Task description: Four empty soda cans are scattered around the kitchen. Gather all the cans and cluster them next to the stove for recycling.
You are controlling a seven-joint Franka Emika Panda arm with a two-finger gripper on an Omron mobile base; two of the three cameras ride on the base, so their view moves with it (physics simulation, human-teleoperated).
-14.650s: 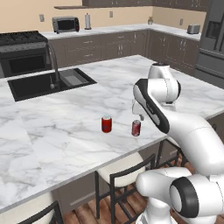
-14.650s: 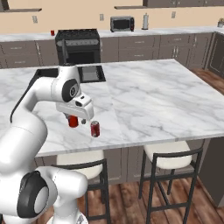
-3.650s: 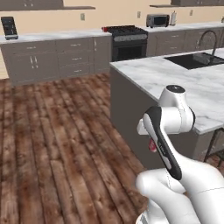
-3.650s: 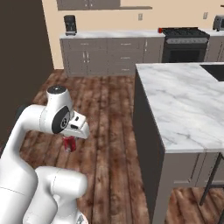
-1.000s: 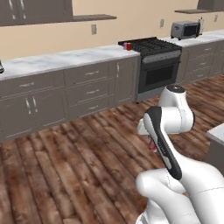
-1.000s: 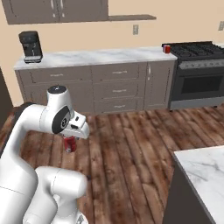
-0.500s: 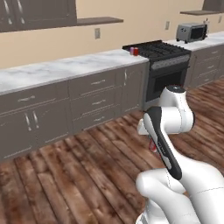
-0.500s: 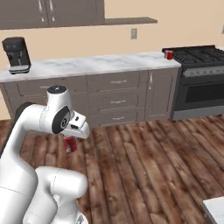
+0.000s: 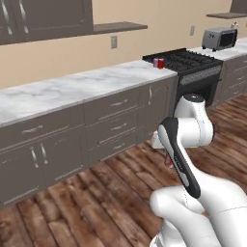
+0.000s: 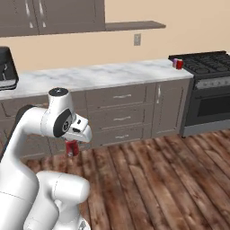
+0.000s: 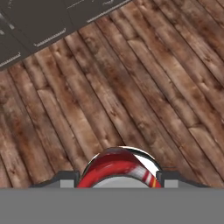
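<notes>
My gripper [image 10: 72, 148] hangs over the wood floor, shut on a red soda can [image 10: 71, 147]. In the hand view that can's silver top and red rim [image 11: 119, 168] sit between the two fingertips [image 11: 65, 178]. From the left base view my own arm hides most of the held can [image 9: 169, 161]. Two more cans, one purple-pink [image 9: 156, 62] and one red [image 9: 161, 63], stand upright on the marble counter beside the stove's [image 9: 193, 65] left edge. From the right base they show as a purple-pink can [image 10: 174, 63] and a red can [image 10: 179, 64] next to the stove [image 10: 206, 67].
A long marble counter [image 10: 99, 74] over dark drawer cabinets [image 10: 121, 119] runs along the wall ahead. A toaster oven [image 9: 219, 37] sits right of the stove. A black coffee maker [image 10: 5, 65] stands at the counter's left end. Wood-plank floor [image 10: 157, 179] lies open before the cabinets.
The whole scene has shifted: the base has driven on, so the counter and stove look closer. The arm holds the same pose with the red can still gripped.
</notes>
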